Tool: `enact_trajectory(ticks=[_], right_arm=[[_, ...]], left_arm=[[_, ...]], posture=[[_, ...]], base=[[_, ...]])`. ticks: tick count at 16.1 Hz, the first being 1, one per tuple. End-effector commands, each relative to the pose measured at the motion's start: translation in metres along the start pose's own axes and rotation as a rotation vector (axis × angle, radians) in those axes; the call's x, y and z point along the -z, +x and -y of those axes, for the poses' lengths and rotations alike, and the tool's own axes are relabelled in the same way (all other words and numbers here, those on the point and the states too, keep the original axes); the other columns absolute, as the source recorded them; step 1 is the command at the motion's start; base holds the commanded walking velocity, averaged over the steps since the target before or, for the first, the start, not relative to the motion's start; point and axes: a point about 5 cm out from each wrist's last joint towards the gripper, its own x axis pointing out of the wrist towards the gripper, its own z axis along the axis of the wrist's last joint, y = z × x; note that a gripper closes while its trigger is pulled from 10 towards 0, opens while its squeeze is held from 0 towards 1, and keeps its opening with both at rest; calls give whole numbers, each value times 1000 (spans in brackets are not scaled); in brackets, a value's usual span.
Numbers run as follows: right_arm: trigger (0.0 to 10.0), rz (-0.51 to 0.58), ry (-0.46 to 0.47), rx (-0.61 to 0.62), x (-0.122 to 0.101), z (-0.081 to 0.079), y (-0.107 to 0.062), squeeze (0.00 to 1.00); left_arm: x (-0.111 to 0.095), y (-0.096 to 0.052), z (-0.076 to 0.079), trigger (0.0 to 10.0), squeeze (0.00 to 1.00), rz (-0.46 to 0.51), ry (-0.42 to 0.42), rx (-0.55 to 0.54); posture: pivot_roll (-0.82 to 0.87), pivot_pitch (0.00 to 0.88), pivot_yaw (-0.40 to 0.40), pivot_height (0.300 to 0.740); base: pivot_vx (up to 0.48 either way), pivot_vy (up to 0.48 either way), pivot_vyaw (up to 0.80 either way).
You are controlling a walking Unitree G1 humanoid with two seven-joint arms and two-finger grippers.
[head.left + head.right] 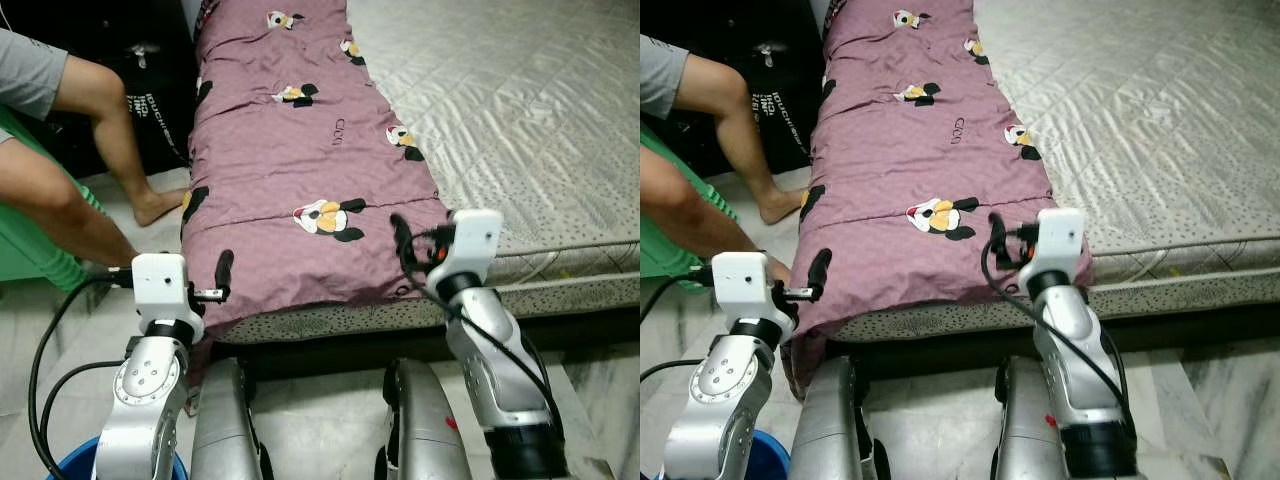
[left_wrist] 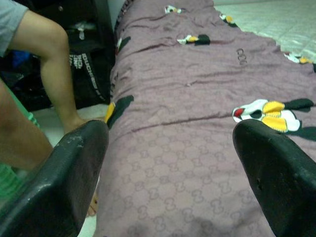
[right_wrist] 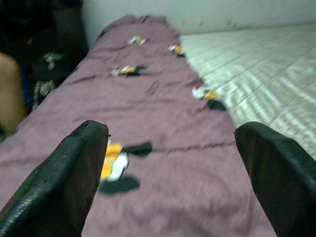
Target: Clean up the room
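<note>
A bed (image 1: 540,110) with a pale quilted mattress runs from the robot toward 12 o'clock, and a purple blanket (image 1: 290,160) printed with cartoon figures lies lengthwise along its left half, folded into a long strip whose near end hangs over the foot edge of the mattress. To the bed's 9 o'clock, a person's bare leg (image 1: 115,130) stands on the light floor (image 1: 120,200), the foot just beside the blanket's hanging side, with a dark bag (image 1: 150,90) behind it and a green plastic stool at the far left. Both silver arms reach forward at the foot of the bed. The left gripper (image 1: 222,275) sits at the blanket's near left corner, about 7 o'clock of the strip, its jaws spread wide and holding nothing; the left wrist view shows its two fingers (image 2: 74,168) well apart with the purple cloth between and beyond them. The right gripper (image 1: 402,240) hovers at the blanket's near right corner, about 5 o'clock, where the cloth meets bare mattress; its jaws too stand wide open and empty, one finger (image 3: 74,168) over the blanket in the right wrist view. A blue tub rim (image 1: 70,468) shows by the robot's left side.
</note>
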Motion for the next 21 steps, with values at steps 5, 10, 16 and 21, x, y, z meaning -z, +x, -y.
enact_trajectory(ticks=[5, 10, 16, 21], right_arm=[[10000, -3, 36, 38, -7, 5, 13, 0], [10000, 12, 42, 70, -14, 8, 21, 0], [10000, 12, 34, 89, -16, 12, 21, 0], [10000, 7, 30, 94, -15, 15, 21, 0]], left_arm=[[11, -4, 1, 10000, 0, -30, -14, -21], [9, 4, 1, 10000, 0, -25, -14, -31], [1, 11, -3, 10000, 0, 10, -17, -51], [2, 8, -3, 10000, 0, 6, -11, -60]], posture=[[-56, 0, 47, 652], [-78, 0, 54, 708], [-81, 0, 44, 740], [-75, 0, 33, 740]], base=[[0, 0, 0], [0, 0, 0], [0, 0, 0], [0, 0, 0]])
